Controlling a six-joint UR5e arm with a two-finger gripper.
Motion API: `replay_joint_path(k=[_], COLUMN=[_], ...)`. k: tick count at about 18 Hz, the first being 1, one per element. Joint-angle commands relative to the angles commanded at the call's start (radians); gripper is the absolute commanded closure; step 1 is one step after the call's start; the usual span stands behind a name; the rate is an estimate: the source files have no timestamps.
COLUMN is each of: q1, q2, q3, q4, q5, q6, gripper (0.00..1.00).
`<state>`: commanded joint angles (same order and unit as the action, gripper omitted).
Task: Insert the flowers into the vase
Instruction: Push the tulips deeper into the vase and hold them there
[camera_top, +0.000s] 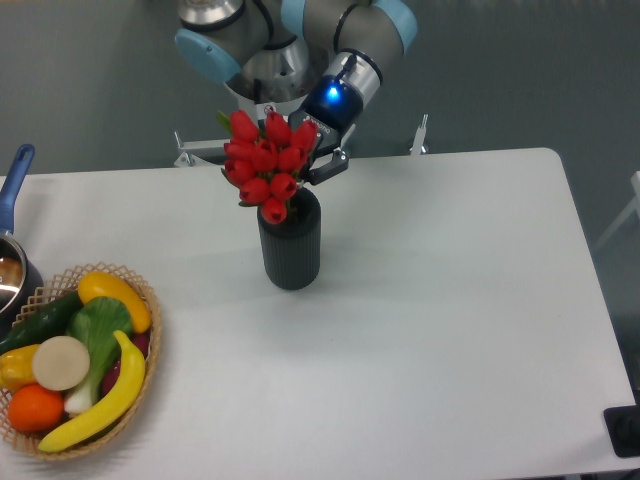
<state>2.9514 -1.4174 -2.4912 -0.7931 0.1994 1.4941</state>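
The flowers (265, 164), clamped in the gripper (312, 160), touch the vase (290, 246) mouth.

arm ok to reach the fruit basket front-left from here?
Probably not yet. The gripper seems occupied with the flowers at the vase, though the fingers are hidden. The bare table leaves the path to the basket open; whether it lies within reach is unclear.
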Motion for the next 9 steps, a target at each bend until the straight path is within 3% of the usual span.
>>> replay_joint_path(k=[5,9], q1=[0.0,0.002], q2=[-0.014,-0.026], q3=[-0.003,-0.005], q4=[0.0,0.002], q5=[0.0,0.0], q6=[0.005,0.029], gripper=[0.45,0.19])
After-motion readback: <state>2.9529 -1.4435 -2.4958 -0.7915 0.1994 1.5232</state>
